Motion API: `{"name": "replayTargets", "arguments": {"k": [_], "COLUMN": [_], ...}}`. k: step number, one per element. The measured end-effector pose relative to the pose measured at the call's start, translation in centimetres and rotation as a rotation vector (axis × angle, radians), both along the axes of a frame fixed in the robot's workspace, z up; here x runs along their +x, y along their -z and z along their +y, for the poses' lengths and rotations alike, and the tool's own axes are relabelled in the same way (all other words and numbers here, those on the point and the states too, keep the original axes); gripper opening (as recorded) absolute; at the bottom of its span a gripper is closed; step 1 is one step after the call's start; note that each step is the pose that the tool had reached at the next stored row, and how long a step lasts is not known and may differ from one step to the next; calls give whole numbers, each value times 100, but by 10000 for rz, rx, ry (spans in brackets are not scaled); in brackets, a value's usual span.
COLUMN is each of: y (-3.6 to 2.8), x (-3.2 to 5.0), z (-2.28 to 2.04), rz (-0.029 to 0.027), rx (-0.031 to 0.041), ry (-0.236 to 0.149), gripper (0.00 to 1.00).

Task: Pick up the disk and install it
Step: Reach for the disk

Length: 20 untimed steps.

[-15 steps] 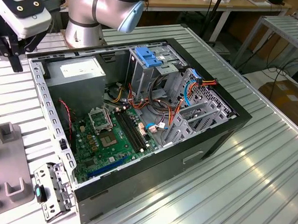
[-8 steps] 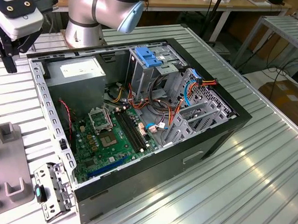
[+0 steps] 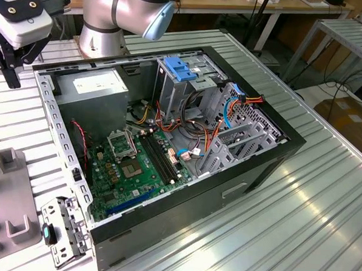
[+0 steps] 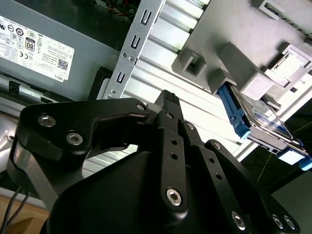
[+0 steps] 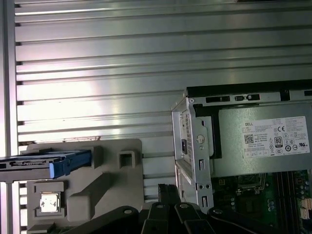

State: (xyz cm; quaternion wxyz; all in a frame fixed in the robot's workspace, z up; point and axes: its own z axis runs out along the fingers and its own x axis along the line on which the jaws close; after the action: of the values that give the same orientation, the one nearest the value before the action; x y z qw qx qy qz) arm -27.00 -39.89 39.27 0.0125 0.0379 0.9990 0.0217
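At the exterior view's far left my hand (image 3: 10,66) hangs over the ribbed surface (image 3: 311,197). In both wrist views it is drawn narrow, holding nothing, and the disk (image 5: 39,165) stands on edge in the grey fixture (image 5: 112,180) nearby, untouched. To the right lies the open computer case (image 3: 226,192); the exterior view looks in on its motherboard (image 3: 131,163) and blue-latched cage (image 3: 177,93).

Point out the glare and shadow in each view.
First wrist view: a bright glare band washes the ribbed table. Exterior view: the table gleams too, while the computer case interior lies shaded. Second wrist view: the disk reflects light; the hand is a dark mass.
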Motion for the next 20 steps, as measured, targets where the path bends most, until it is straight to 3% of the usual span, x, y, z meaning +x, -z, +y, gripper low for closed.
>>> {"name": "replayTargets", "arguments": {"k": [8, 20], "y": [0, 1], "x": [-77, -300], "z": [0, 30], "rz": [0, -1], "rx": [0, 1], "ry": [0, -1], "gripper": [11, 11]}}
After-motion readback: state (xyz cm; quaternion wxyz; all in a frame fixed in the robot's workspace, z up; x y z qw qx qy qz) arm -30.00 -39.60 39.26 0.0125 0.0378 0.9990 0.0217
